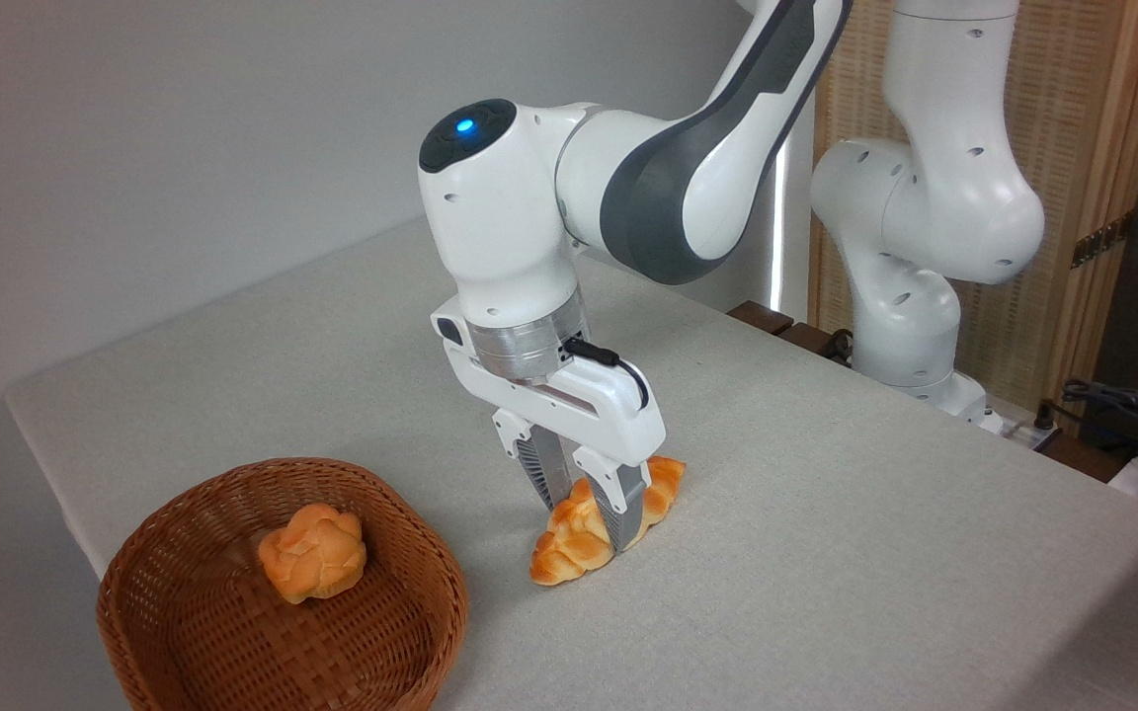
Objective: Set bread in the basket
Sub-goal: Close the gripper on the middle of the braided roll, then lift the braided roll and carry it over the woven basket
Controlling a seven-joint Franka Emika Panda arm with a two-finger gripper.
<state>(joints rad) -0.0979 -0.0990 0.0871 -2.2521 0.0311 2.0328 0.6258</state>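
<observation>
Lower left, basket (134, 602) is holding a bun (312, 551); at centre, gripper (589, 513) is clamping its jaws on bread (569, 543), grasping; lifting leftward likely follows.

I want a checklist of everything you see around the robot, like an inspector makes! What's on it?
Surface: pale grey table, no spills seen.
Job's things: braided bread lies on the table, right of the basket, not in it.
Clutter: a small round bun sits inside the basket.
Grippers: the gripper straddles the bread's middle, fingers on both sides; a firm squeeze cannot be told.
Cables: a short black cable on the wrist; a bundle of cables off the table's right edge.
Surroundings: grey wall, wooden screen behind the arm.
</observation>
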